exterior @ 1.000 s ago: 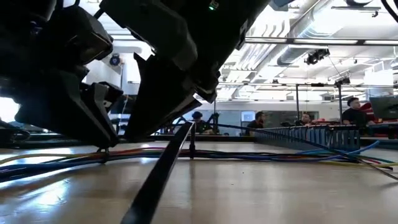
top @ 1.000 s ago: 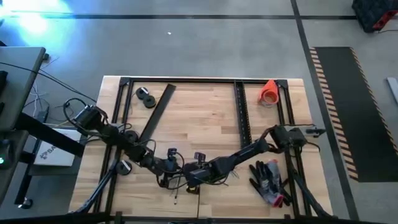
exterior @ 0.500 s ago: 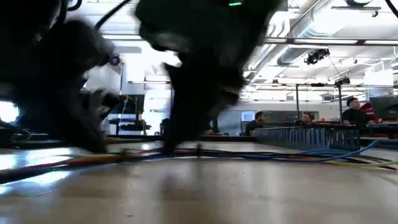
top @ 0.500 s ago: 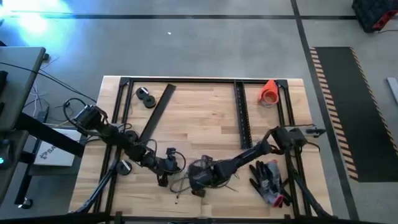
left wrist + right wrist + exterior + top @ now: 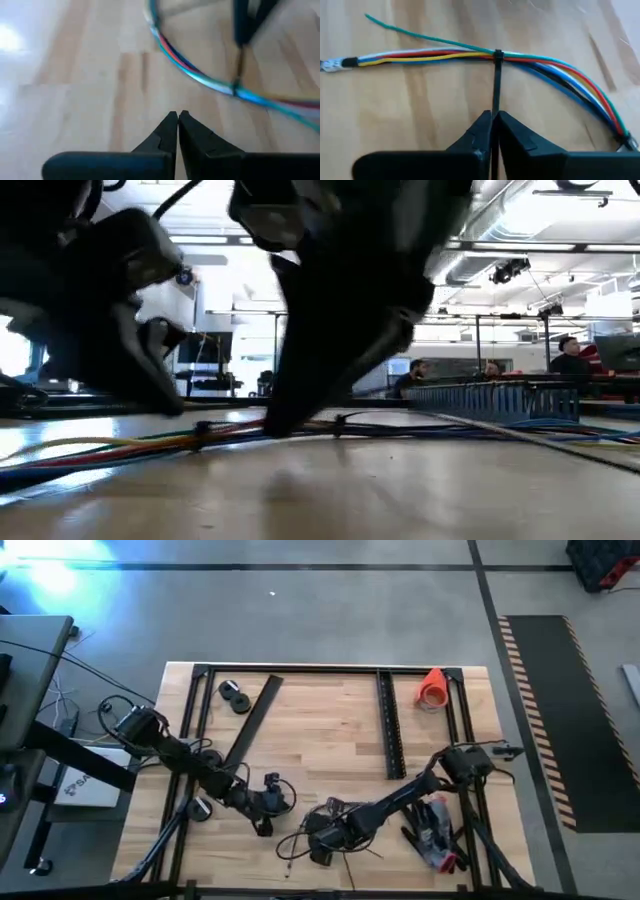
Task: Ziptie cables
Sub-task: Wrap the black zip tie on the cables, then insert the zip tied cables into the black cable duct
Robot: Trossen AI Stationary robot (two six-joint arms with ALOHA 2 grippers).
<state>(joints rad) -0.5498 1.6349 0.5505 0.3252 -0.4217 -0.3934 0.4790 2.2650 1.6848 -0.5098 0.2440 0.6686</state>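
- Reaching low over the near left of the table [image 5: 330, 720], my left gripper [image 5: 177, 120] has its fingers pressed together on nothing, bare wood just ahead of them.
- Beside it, my right gripper [image 5: 492, 120] sits near the front edge at centre, its fingers clamped on the black zip tie [image 5: 497, 80] tail.
- That tie wraps the cables [image 5: 445, 54], a thin bundle of red, yellow, blue, white and green wires lying flat on the wood and curving off toward the right.
- Open tabletop lies behind both arms; black gloves [image 5: 432, 825] rest near the right front corner and an orange cone [image 5: 432, 687] stands at the back right.
- Beyond the table, people [image 5: 572, 360] sit in a bright workshop.
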